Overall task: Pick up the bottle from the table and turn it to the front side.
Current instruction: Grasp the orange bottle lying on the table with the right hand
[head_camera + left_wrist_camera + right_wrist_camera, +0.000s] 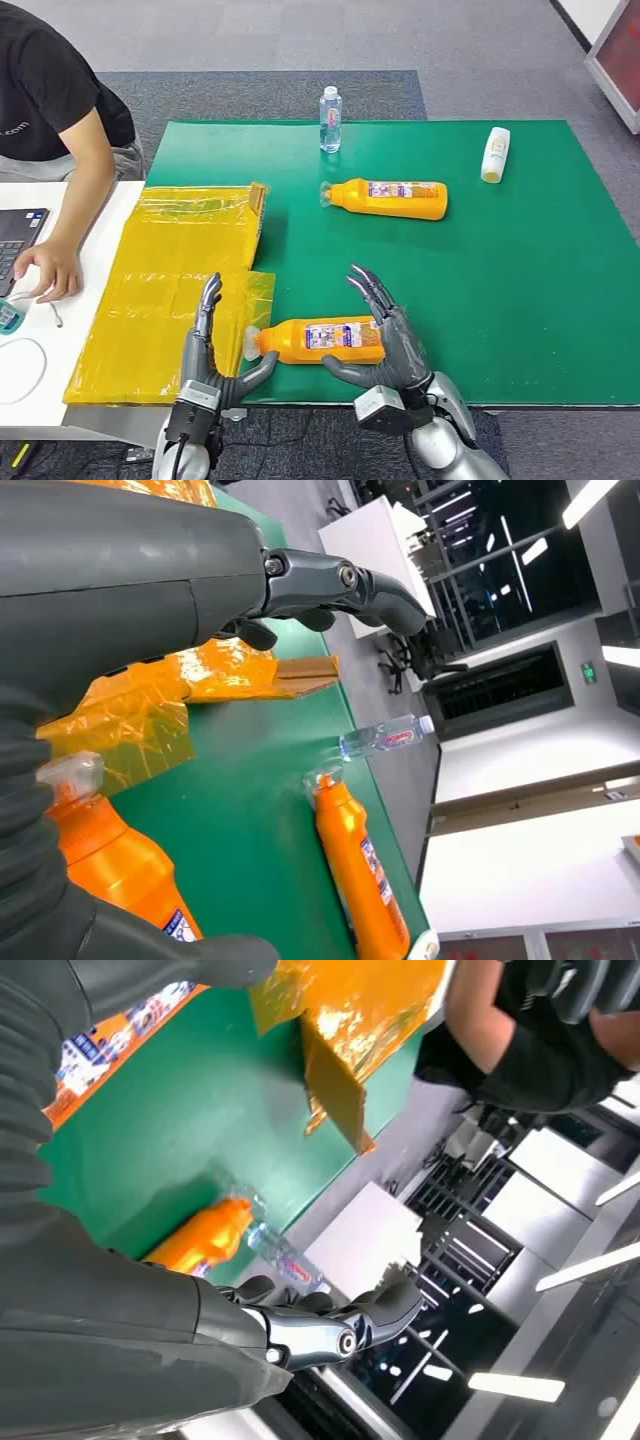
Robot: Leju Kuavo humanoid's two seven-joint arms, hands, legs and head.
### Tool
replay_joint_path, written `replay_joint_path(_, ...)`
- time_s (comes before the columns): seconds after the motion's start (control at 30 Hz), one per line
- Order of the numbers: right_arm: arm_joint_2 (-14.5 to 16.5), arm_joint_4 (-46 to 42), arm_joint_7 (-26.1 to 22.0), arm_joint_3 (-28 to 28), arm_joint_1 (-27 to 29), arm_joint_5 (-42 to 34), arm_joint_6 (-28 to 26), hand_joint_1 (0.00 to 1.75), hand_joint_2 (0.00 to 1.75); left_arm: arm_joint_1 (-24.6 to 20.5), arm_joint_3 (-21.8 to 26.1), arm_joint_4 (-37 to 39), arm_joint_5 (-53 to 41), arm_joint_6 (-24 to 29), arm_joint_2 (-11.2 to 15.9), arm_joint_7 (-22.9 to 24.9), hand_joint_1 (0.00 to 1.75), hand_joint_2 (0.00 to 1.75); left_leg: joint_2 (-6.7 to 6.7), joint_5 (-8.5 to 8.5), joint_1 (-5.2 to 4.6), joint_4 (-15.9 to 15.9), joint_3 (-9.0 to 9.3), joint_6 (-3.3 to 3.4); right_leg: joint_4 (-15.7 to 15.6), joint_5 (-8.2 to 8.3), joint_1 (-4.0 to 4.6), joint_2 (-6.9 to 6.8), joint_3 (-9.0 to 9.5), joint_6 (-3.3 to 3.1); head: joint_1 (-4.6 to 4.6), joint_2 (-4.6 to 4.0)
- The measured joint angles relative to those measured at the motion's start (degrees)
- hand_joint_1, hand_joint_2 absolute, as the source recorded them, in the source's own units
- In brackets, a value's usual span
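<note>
Bottles: two orange [321, 338] [389, 198] (both lying); left hand [207, 350] and right hand [389, 340] spread.

Bright, even light — glary ceiling strips

In front of me a green mat [528, 300] covers the desk. To my left stands a white desk [98, 270] with a laptop [19, 240] at its edge, and a person in a black shirt [45, 90] sits there, one hand [49, 270] resting on it. The floor is grey carpet [340, 40], with a darker patch behind the mat. Farther off I see long ceiling lights [585, 495], dark glass partitions [483, 570] and a white table [377, 535] with chairs.
</note>
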Motion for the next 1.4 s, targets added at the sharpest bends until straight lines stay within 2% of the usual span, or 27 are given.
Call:
replay_joint_path(0.13,-0.23,5.4,3.68,1.02,-2.0,13.04,-6.63,0.0,1.75,-0.33,0.01,0.43,-0.05,0.23,-0.14,0.5,0.0,1.75,0.0,0.01,0.0,0.0,0.01,0.0,0.0,0.0,0.0,0.0,0.0,0.0,0.01,0.0)
replay_joint_path(0.23,-0.48,11.84,3.73,2.43,-3.81,15.0,-7.66,0.0,1.75,-0.6,0.03,0.95,-0.16,0.25,-0.22,0.87,0.0,1.75,0.0,0.03,0.0,0.0,0.01,0.03,0.0,0.01,0.0,-0.01,0.02,0.01,0.01,0.0)
replay_joint_path(0.5,-0.64,20.78,4.09,4.69,-7.8,12.2,-2.83,0.0,1.75,-0.78,0.0,1.8,-0.24,0.23,-0.49,0.96,0.0,1.75,0.0,0.03,0.0,0.0,0.01,0.03,0.0,0.03,0.0,-0.01,0.01,0.0,0.01,0.0)
replay_joint_path(0.8,-0.79,23.63,3.64,5.48,-9.76,9.78,2.28,0.0,1.75,-0.98,0.02,2.57,-0.24,0.23,-0.55,0.98,0.0,1.75,0.01,0.03,0.0,0.0,0.01,0.02,0.0,0.02,0.0,0.0,0.0,0.0,0.01,0.0)
replay_joint_path(1.03,-0.98,24.41,3.29,5.87,-10.7,9.11,3.94,0.0,1.75,-1.09,0.02,2.96,-0.24,0.1,-0.56,0.96,0.0,1.75,0.01,0.03,0.0,0.0,0.03,0.03,0.0,0.03,0.0,0.0,0.02,0.0,0.01,0.0)
replay_joint_path(1.1,-1.32,24.53,3.24,6.09,-11.29,8.8,6.04,0.0,1.75,-1.13,-0.01,3.1,-0.27,-0.48,-0.55,0.87,0.0,1.75,0.01,0.03,0.0,0.0,0.04,0.02,0.0,0.05,0.0,0.01,0.02,0.0,0.01,0.0)
replay_joint_path(1.27,-3.45,25.31,4.19,7.75,-15.27,8.72,15.29,0.0,1.75,-1.32,-0.33,3.51,-0.33,-2.15,-0.47,0.71,0.0,1.75,0.02,0.07,0.0,0.0,0.13,0.01,-0.01,0.13,0.0,0.02,0.09,-0.02,0.01,0.0)
replay_joint_path(1.4,-4.64,26.52,5.17,9.16,-17.75,8.6,18.37,0.0,1.75,-1.32,-0.4,3.83,-0.21,-2.63,-0.31,0.68,0.0,1.75,0.02,0.12,0.0,0.0,0.19,0.04,-0.02,0.17,0.0,0.01,0.16,0.0,0.01,0.0)
